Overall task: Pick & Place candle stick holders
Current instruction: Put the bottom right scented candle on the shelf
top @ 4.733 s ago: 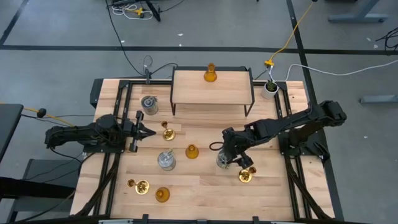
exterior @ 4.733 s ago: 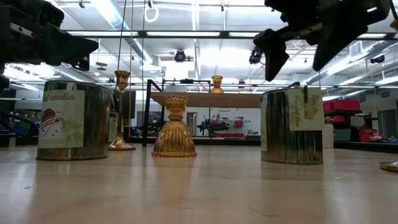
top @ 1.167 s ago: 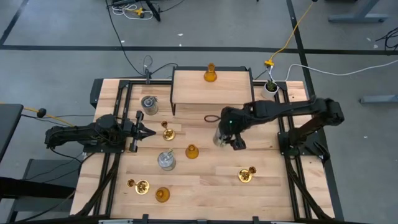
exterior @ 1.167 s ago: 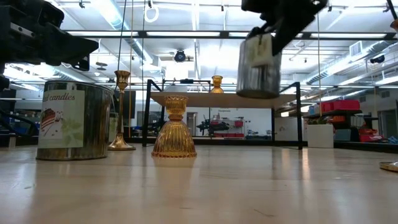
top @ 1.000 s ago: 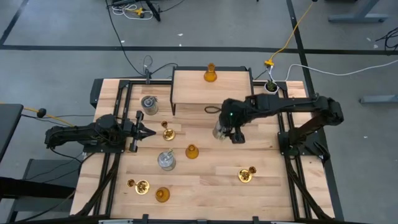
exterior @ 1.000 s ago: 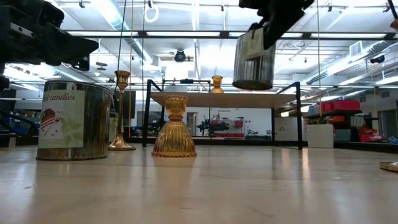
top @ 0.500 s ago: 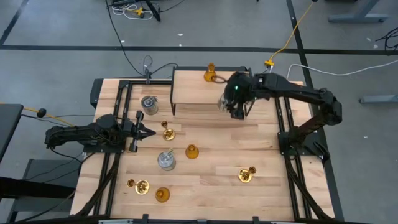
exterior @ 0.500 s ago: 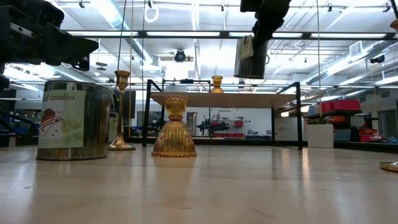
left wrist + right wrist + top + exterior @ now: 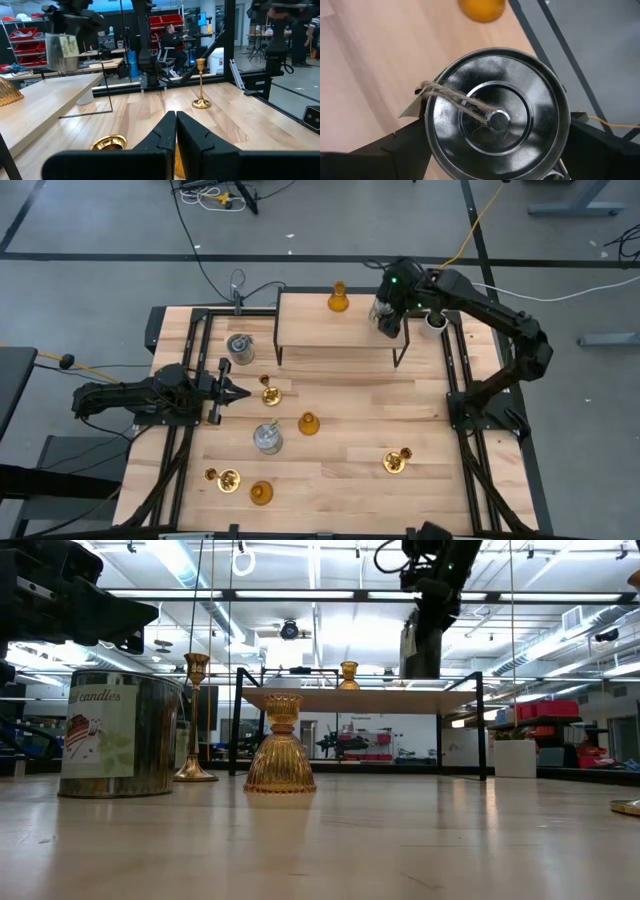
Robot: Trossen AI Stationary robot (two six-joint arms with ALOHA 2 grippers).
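Silvery metal fills my right wrist view: the right gripper (image 9: 386, 313) has its fingers spread wide around a lidded cylinder holder (image 9: 495, 120) with twine and a paper tag, gripping it by the sides. I see it held in the air above the right end of the raised wooden shelf (image 9: 320, 330). An amber holder (image 9: 339, 300) stands on that shelf's back edge. My left gripper (image 9: 236, 392) waits clenched shut over the table's left side, just beside a brass holder (image 9: 270, 393). Lower on the table (image 9: 340, 480) stand another silvery cylinder (image 9: 266, 438), an amber bell (image 9: 308, 423) and more brass pieces.
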